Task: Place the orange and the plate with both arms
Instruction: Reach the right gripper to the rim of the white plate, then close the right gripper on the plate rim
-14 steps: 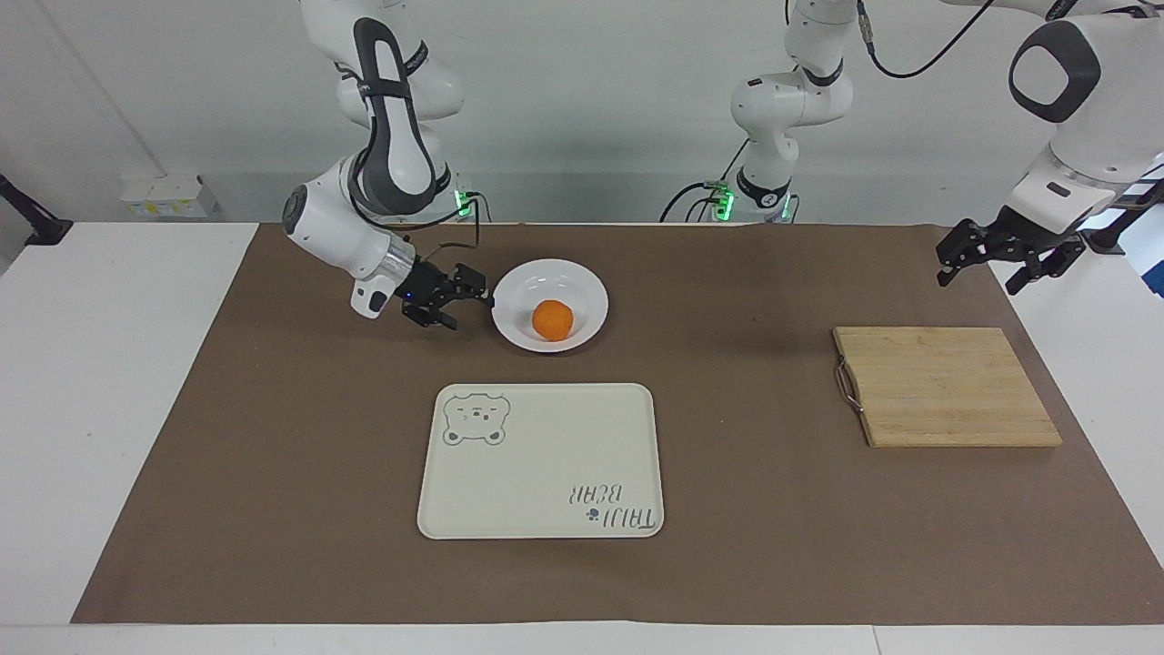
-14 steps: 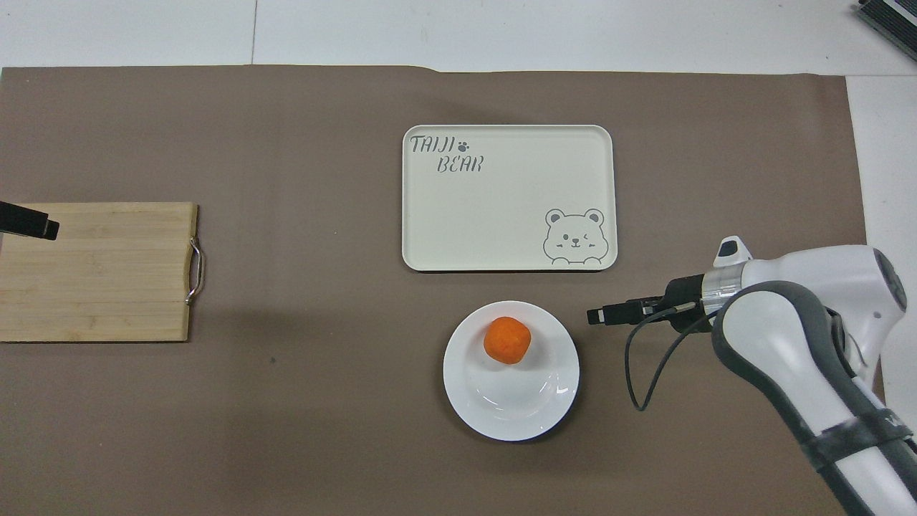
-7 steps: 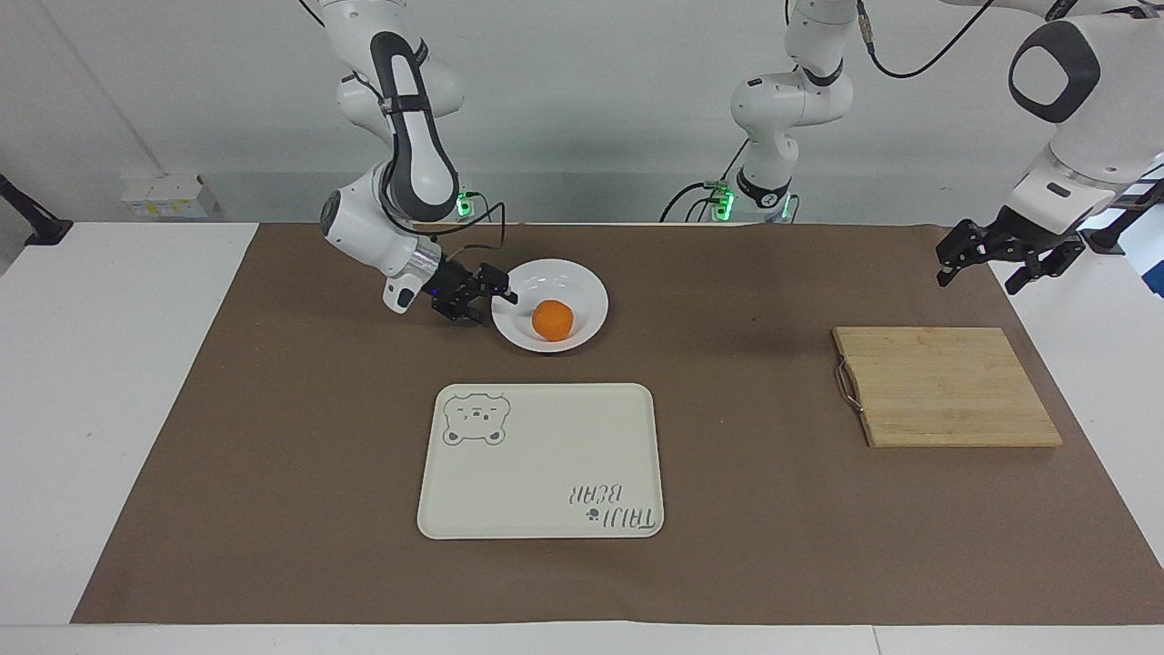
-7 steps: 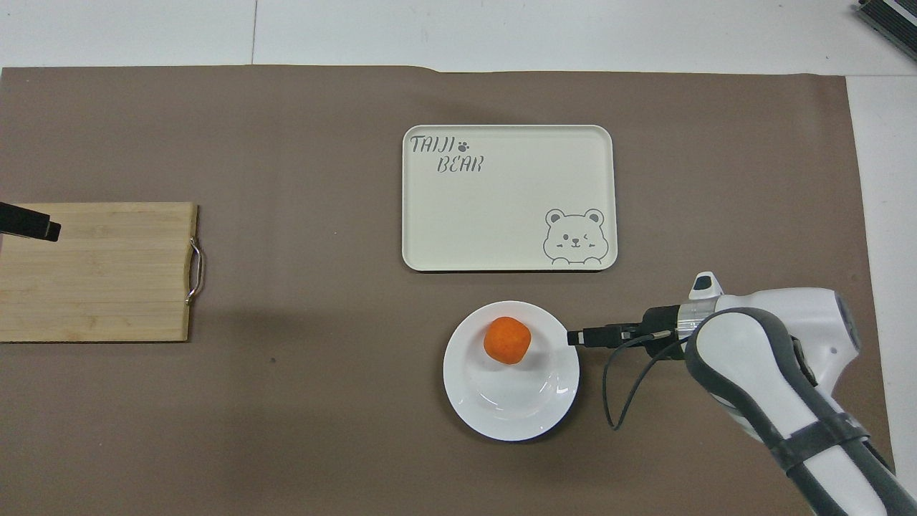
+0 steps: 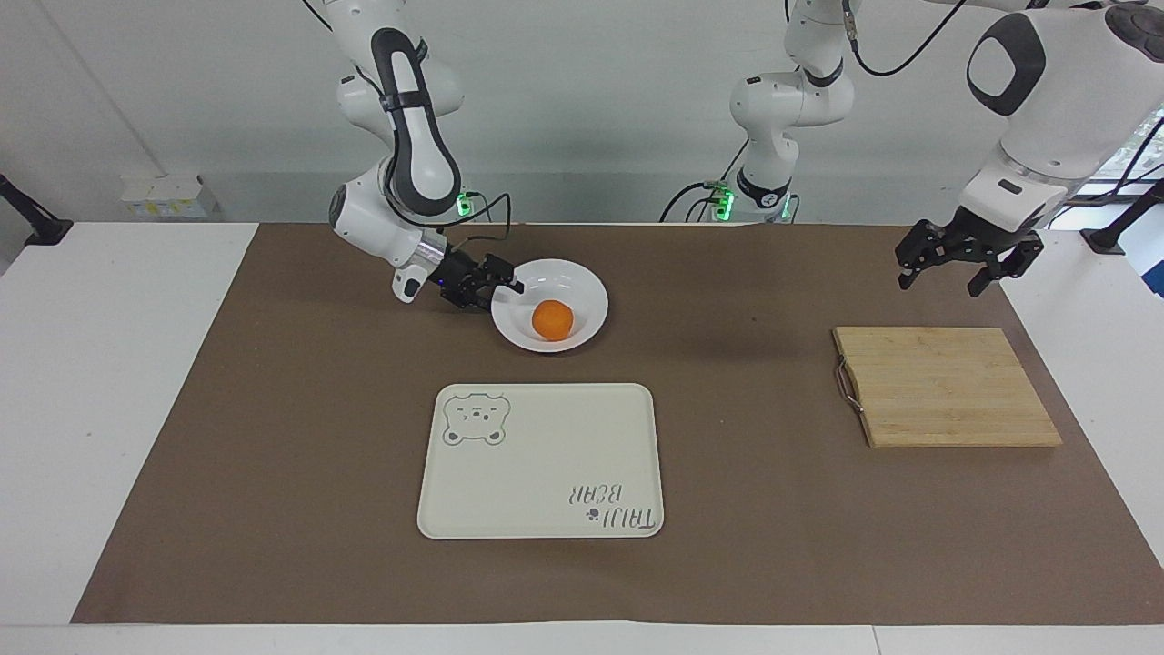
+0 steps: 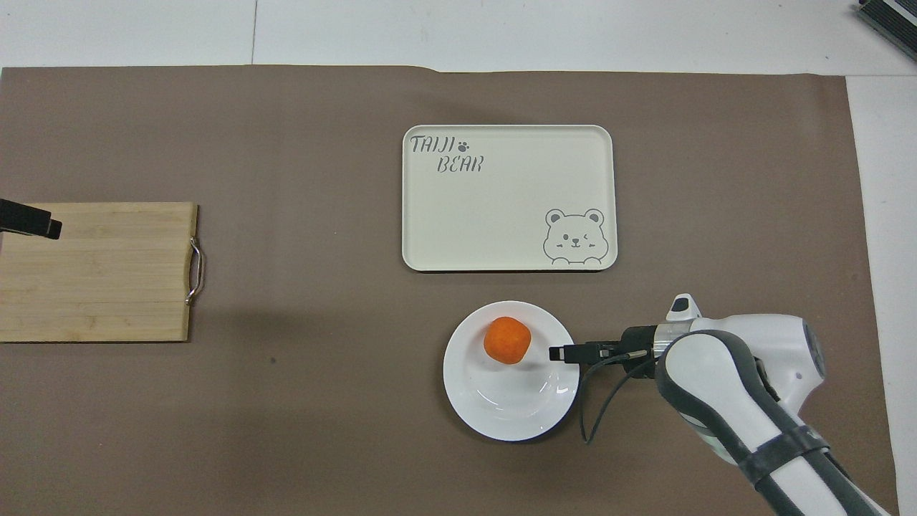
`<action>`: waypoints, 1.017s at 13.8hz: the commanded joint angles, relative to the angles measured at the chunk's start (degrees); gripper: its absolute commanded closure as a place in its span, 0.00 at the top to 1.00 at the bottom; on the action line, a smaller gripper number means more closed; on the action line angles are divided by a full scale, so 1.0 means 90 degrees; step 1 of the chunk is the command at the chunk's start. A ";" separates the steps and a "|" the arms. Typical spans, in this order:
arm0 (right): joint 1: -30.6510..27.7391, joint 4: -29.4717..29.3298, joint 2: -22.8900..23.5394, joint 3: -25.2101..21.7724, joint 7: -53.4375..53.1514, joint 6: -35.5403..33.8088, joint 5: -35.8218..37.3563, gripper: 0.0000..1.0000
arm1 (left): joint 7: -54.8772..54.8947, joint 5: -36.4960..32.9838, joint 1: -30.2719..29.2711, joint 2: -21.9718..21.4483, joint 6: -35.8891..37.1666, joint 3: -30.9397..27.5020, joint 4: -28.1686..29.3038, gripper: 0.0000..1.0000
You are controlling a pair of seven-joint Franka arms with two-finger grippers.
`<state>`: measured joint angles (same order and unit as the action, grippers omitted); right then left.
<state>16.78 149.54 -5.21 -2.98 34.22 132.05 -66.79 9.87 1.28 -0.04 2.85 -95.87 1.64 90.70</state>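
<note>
Orange (image 5: 552, 320) sits in the white plate (image 5: 591, 285), off its middle toward the tray (image 5: 546, 459), and the plate rests on the brown mat of the worktop (image 5: 109, 382), nearer the robots than the cream bear-print tray. The right pincer (image 5: 506, 284) lies low and tilted about halfway down at the plate's rim on the right arm's side, its fingers spread with the rim between them; whether they touch the rim cannot be told. It holds nothing. The left pincer (image 5: 941, 273) hangs in the air over the mat near the wooden cutting board (image 5: 946, 387), fingers spread and empty. In the overhead view only its tip (image 6: 29, 218) shows at the edge, over the board.
</note>
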 commanded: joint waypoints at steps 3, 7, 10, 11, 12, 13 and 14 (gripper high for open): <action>0.0177 0.0259 -0.0133 -0.0001 0.0211 0.0405 -0.0343 0.92 | -0.0266 -0.0025 0.0082 0.0170 0.0231 -0.0075 -0.0310 1.00; 0.0177 0.0269 -0.0085 -0.0001 0.0182 0.0512 -0.0353 0.56 | -0.0266 -0.0016 0.0005 0.0123 0.0232 -0.0084 -0.0292 1.00; 0.0177 0.0269 -0.0055 -0.0001 0.0046 0.0571 -0.0353 0.00 | -0.0266 -0.0025 -0.0016 0.0123 0.0232 -0.0104 -0.0283 1.00; 0.0167 0.0269 -0.0046 -0.0001 -0.0061 0.0562 -0.0353 0.00 | -0.0266 -0.0025 0.0004 0.0123 0.0232 -0.0094 -0.0283 1.00; 0.0167 0.0269 -0.0046 -0.0001 -0.0082 0.0552 -0.0343 0.00 | -0.0257 -0.0025 0.0004 0.0123 0.0232 -0.0094 -0.0283 1.00; 0.0157 0.0259 -0.0036 -0.0001 -0.0072 0.0542 -0.0343 0.00 | -0.0257 -0.0025 0.0004 0.0123 0.0232 -0.0094 -0.0283 1.00; 0.0157 0.0250 -0.0026 -0.0001 -0.0053 0.0552 -0.0343 0.00 | -0.0257 -0.0025 -0.0006 0.0123 0.0232 -0.0094 -0.0283 1.00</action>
<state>18.22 151.47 -5.35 -3.13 33.82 136.17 -68.40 8.04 1.29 0.18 3.38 -95.17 0.62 89.52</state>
